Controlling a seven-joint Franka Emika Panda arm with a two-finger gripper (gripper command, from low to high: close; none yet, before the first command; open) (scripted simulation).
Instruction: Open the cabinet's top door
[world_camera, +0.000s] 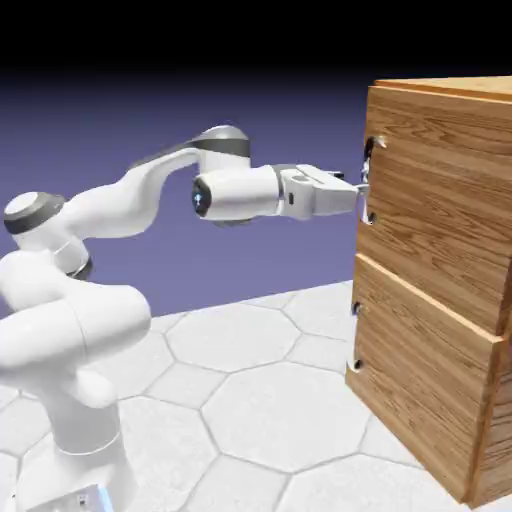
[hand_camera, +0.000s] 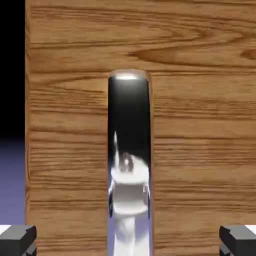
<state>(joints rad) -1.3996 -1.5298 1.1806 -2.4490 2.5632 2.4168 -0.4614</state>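
The top door (world_camera: 430, 215) of the cabinet (world_camera: 440, 390) is judged still shut or barely started, so the grasp and the pull are left. The gripper (world_camera: 358, 190) is held at the handle (hand_camera: 129, 160), fingers (hand_camera: 17, 239) spread wide on either side of it, not yet closed. No brand, label or writing can be read.

Grained orange-brown wood on the top door (hand_camera: 200, 125), mirror-glossy metal handle (hand_camera: 129, 150), matt grey fingers (hand_camera: 17, 239).

Exterior view: side-on, far. Hand view: close, facing top door (hand_camera: 200, 125); both share handle (world_camera: 367, 185).
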